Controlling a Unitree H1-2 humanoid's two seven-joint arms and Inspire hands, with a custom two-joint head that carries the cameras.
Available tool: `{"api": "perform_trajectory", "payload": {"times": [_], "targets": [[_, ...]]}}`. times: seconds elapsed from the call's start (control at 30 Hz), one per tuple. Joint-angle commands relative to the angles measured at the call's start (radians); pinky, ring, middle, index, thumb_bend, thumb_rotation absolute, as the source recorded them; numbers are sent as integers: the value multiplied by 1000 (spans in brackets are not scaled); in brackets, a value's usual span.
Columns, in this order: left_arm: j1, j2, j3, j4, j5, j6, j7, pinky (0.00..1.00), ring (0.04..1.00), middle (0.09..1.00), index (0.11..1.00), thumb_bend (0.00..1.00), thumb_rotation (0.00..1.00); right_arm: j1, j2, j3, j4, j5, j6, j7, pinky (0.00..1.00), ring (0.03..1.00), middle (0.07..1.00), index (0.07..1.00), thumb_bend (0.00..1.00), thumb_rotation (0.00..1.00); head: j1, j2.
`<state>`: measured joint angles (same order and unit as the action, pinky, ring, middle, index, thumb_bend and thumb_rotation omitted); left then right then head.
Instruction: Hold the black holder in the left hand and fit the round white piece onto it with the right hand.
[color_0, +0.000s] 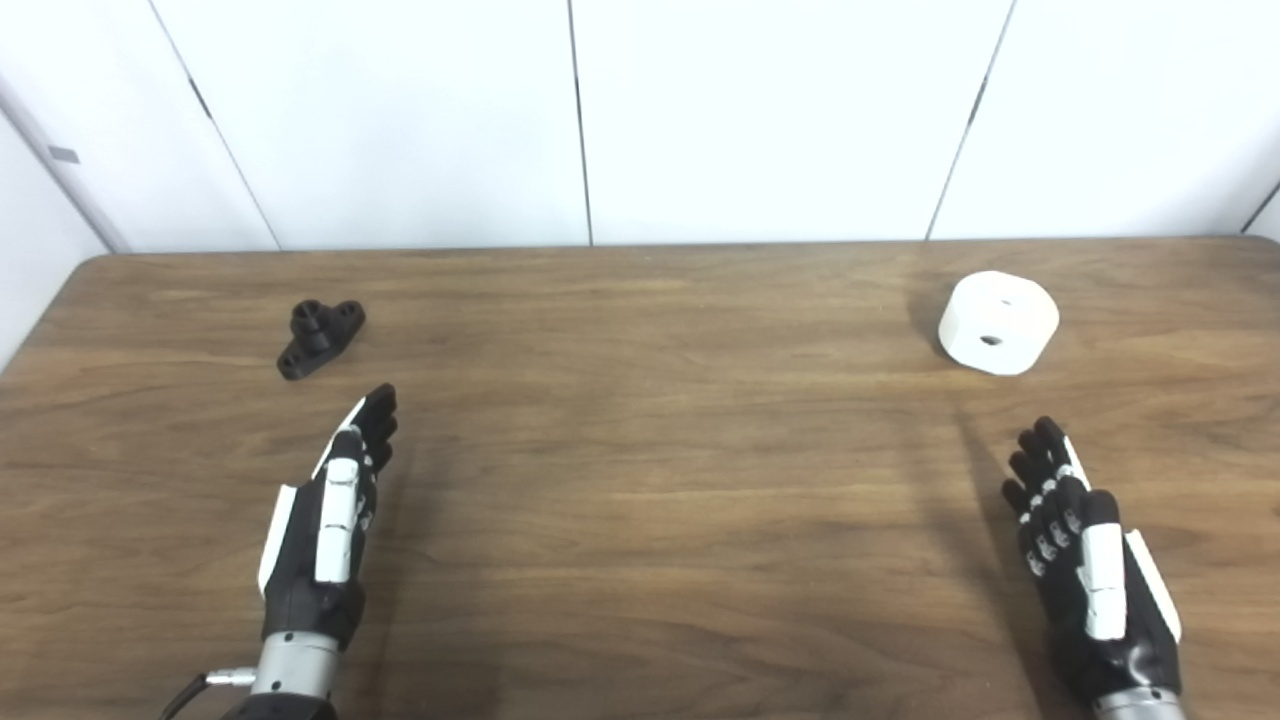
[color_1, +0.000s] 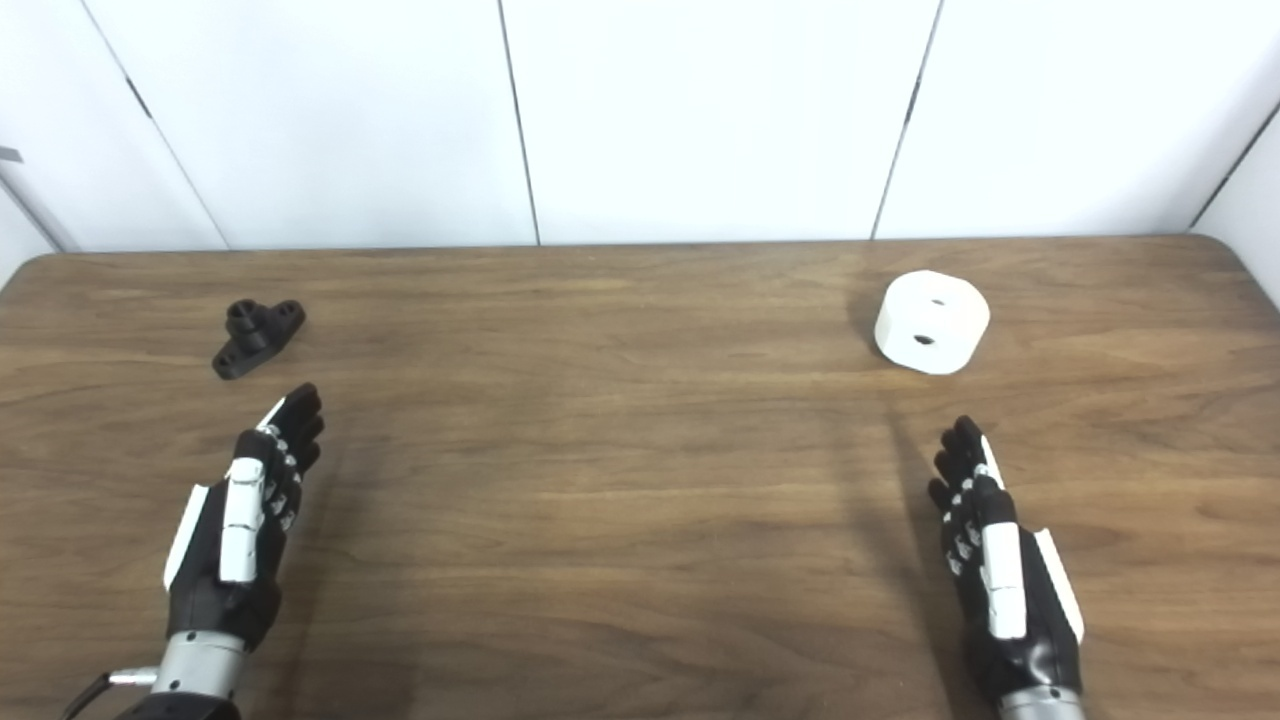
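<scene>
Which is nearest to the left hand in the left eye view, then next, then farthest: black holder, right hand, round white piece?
1. Black holder, just beyond the left hand.
2. Right hand, across the table's near right.
3. Round white piece, far right.

One black holder (color_0: 320, 338) lies on the desk (color_0: 640, 480), and one round white piece (color_0: 998, 322) sits on it as well. The white piece shows two small holes. Two robot hands are in view, the left hand (color_0: 335, 515) and the right hand (color_0: 1085, 560), both empty with fingers extended.
</scene>
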<state>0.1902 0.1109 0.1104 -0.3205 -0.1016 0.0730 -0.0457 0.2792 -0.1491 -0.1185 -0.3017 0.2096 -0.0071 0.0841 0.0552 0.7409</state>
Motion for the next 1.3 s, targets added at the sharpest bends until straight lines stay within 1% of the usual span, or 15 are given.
{"api": "perform_trajectory", "payload": {"times": [0.0,0.13,0.23,0.3,0.33,0.37,0.43,0.5,0.53,0.6,0.63,0.8,1.0,1.1,1.27], "targets": [[-3,-1,-4,-20,10,-31,1,994,969,954,926,573,988,-13,-10,-10,-21,11,-53,15,1000,1000,1000,1000,640,997,6,-1],[0,-8,-8,-13,12,-39,4,988,969,958,931,571,986,-12,-14,-14,-13,8,-60,20,1000,1000,1000,1000,624,1000,26,-14],[4,-13,-15,-9,22,-40,7,989,974,962,934,581,979,-10,-15,-19,-2,16,-66,26,1000,1000,1000,1000,620,1000,48,-32],[4,-16,-22,2,34,-53,9,986,972,964,935,585,979,-12,-20,-22,17,21,-81,36,1000,1000,1000,1000,627,998,73,-54],[4,-16,-25,9,38,-60,9,986,974,967,938,584,982,-14,-24,-23,26,22,-90,42,1000,1000,1000,1000,624,998,73,-54],[2,-18,-29,18,41,-69,9,989,975,969,941,586,985,-16,-27,-23,38,21,-99,46,1000,1000,1000,1000,622,999,89,-74],[0,-21,-34,33,44,-82,10,995,984,975,944,593,983,-19,-31,-25,57,19,-113,51,1000,1000,1000,1000,627,1000,99,-86],[-1,-27,-40,52,53,-102,14,997,986,976,944,595,981,-23,-36,-26,83,16,-134,56,1000,1000,1000,1000,631,1000,123,-119],[0,-30,-44,57,57,-108,17,999,987,978,946,591,983,-24,-38,-26,92,16,-139,57,1000,1000,1000,1000,639,1000,123,-119],[-1,-36,-50,75,57,-122,19,1000,991,983,947,592,985,-28,-42,-27,115,24,-154,61,1000,1000,1000,1000,639,1000,140,-148],[-1,-38,-52,82,56,-128,20,1000,996,986,948,588,985,-29,-43,-28,121,26,-156,60,1000,1000,1000,1000,635,999,140,-148],[-7,-48,-70,110,69,-147,33,1000,1000,997,958,571,999,-41,-49,-34,169,41,-190,73,1000,1000,1000,1000,639,988,164,-189],[-12,-53,-87,154,89,-196,50,1000,1000,991,959,558,1000,-50,-55,-42,214,66,-216,96,1000,1000,1000,1000,618,989,178,-218],[-16,-61,-92,168,110,-212,62,1000,998,985,955,544,1000,-59,-61,-46,247,78,-247,113,1000,1000,1000,1000,600,992,189,-227],[-17,-78,-100,185,118,-236,72,1000,999,983,952,512,1000,-67,-68,-51,264,75,-251,117,1000,1000,1000,1000,603,1000,216,-240]]}}
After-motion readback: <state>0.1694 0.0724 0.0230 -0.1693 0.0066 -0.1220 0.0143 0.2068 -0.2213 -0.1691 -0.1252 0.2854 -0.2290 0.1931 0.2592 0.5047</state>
